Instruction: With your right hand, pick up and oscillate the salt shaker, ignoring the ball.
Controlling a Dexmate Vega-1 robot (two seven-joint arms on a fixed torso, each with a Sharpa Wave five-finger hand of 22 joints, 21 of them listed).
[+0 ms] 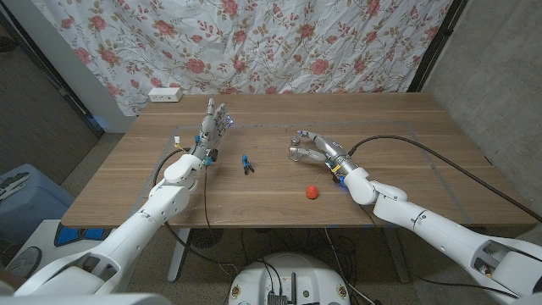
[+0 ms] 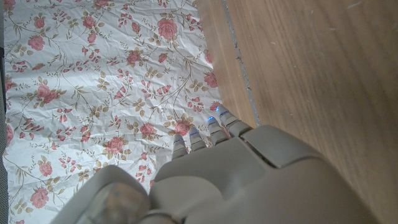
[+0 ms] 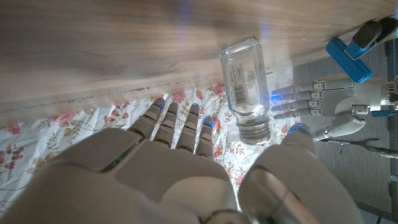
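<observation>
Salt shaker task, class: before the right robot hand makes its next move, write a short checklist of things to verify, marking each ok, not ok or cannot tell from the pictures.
1. Right robot hand is at the salt shaker: ok, fingers lie to one side of it and the thumb to the other.
2. Salt shaker firmly held: cannot tell; contact is unclear.
3. Salt shaker lifted off the table: cannot tell.
4. Red ball is apart from the right robot hand: ok, it lies nearer the table's front edge.
5. Blue clip is out of the way: ok, it lies between the two hands.
6. Left robot hand stays out: ok, it holds nothing.
</observation>
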